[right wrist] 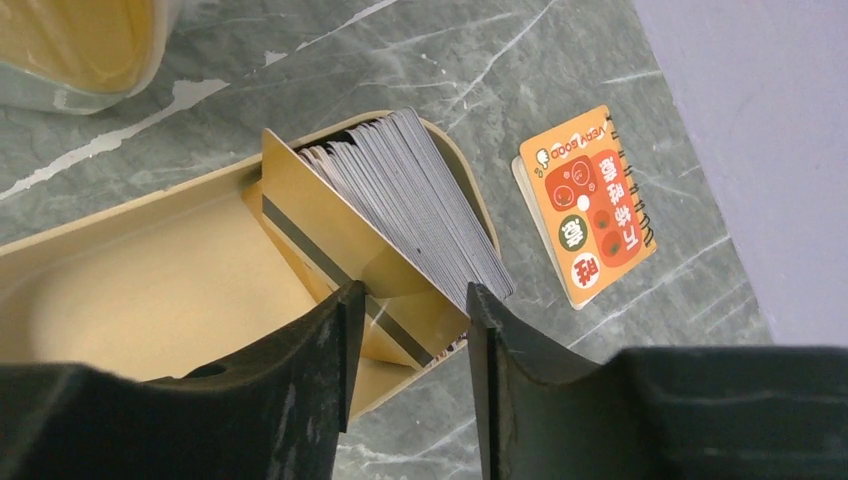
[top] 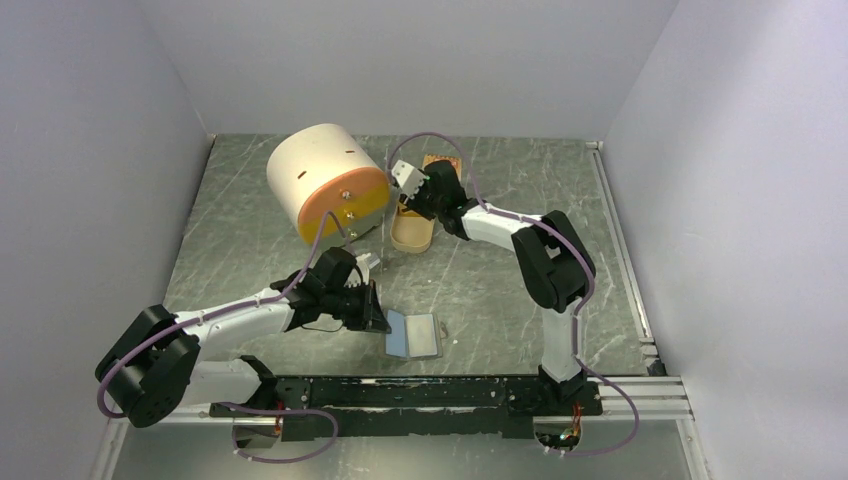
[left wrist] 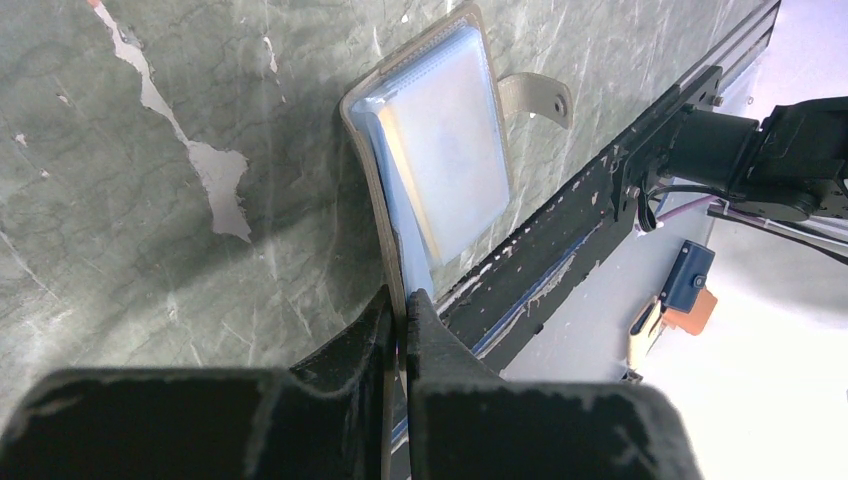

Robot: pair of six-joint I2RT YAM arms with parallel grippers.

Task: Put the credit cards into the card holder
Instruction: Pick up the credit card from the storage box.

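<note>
The card holder [top: 418,336] lies open near the table's front edge, grey-rimmed with a pale blue inside. My left gripper [top: 378,318] is shut on its left edge; in the left wrist view the fingers [left wrist: 405,300] pinch the thin cover of the holder [left wrist: 450,160]. I cannot tell whether the blue sheet inside is a card. My right gripper [top: 410,205] is open over a tan oval tin [top: 412,235]. In the right wrist view a gold-orange card [right wrist: 330,230] leans against a stack of grey-edged cards [right wrist: 420,190] in the tin [right wrist: 130,290], its corner between my open right gripper's fingers [right wrist: 412,300].
A large cream cylinder with an orange face [top: 325,185] lies on its side at the back left, close to the tin. A small orange spiral notebook [right wrist: 590,205] lies beyond the tin. A black rail [top: 440,390] runs along the front edge.
</note>
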